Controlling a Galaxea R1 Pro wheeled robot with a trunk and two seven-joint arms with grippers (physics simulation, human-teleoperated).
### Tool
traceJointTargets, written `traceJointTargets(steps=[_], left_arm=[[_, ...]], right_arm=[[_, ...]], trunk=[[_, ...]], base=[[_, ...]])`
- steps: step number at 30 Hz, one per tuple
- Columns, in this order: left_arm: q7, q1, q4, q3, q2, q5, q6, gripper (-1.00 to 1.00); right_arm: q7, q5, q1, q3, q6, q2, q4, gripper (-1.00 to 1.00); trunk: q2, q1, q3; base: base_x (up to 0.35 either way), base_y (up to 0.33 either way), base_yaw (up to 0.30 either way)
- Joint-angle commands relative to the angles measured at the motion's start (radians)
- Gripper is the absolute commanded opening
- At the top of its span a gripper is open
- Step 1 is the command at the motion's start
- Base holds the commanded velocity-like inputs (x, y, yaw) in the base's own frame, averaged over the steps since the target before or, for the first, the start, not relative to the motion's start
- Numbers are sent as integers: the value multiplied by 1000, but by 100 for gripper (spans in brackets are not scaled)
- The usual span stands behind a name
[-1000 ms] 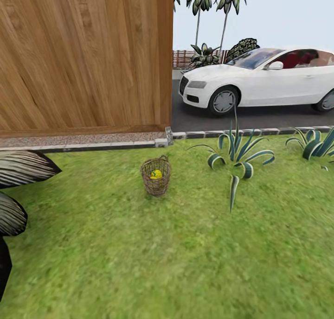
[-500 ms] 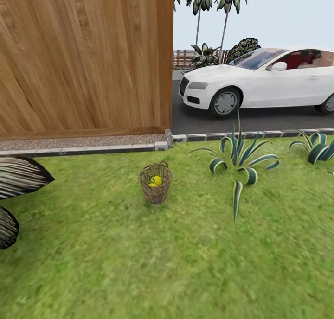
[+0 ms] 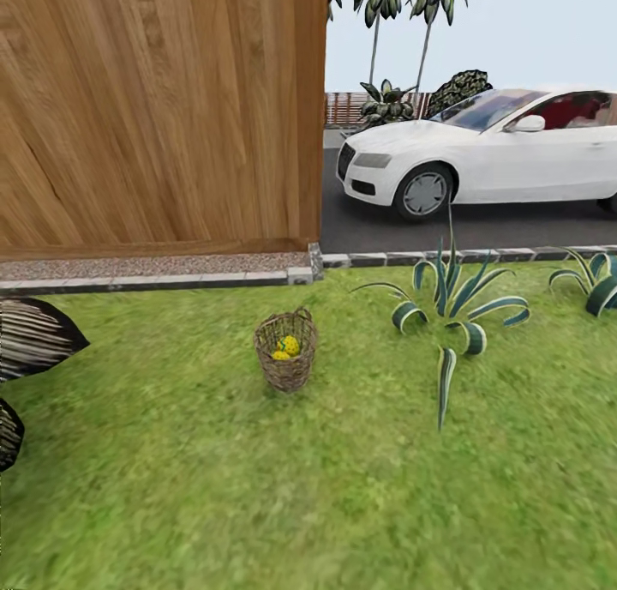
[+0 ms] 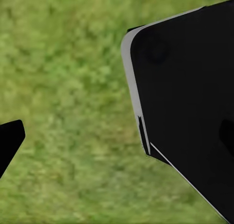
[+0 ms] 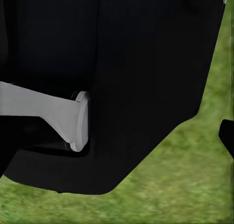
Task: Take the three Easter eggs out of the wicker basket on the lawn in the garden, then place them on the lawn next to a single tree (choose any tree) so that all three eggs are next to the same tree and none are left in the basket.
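Basket (image 3: 285, 350) sits on lawn (image 3: 257, 487) near fence (image 3: 154, 110), yellow eggs (image 3: 287, 346) inside, count unclear. Grippers' state: both open and empty. Eggs probably light, smooth, round, so slippery; grip across the middle, reaching in from above.

A tall wall of brown wood-grain panels (image 3: 158, 110) rises at the left, a grey stone kerb (image 3: 171, 279) along its foot. Beyond it a white saloon car (image 3: 480, 153) stands on the dark asphalt road (image 3: 377, 225). A spiky green-and-white striped plant (image 3: 450, 303) grows nearby, and two thin-trunked palms (image 3: 398, 7) stand far behind
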Motion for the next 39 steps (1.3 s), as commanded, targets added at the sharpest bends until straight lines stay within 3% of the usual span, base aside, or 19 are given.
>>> traceJointTargets(steps=[1, 15, 26, 39], left_arm=[[1, -1, 1, -4, 0, -1, -4, 100], [1, -1, 1, -4, 0, -1, -4, 100], [1, -1, 1, -4, 0, -1, -4, 100], [1, -1, 1, -4, 0, -1, -4, 100]], right_arm=[[0, 0, 0, 5, -2, 0, -1, 100], [0, -1, 0, 5, -1, 0, -1, 100], [0, -1, 1, 5, -1, 0, -1, 100], [0, -1, 0, 2, -2, 1, -1, 100]], trunk=[[-1, 1, -1], [-1, 1, -1], [-1, 1, -1], [-1, 1, -1]], base=[[262, -167, 224], [234, -161, 273], [63, 28, 284], [129, -35, 120]])
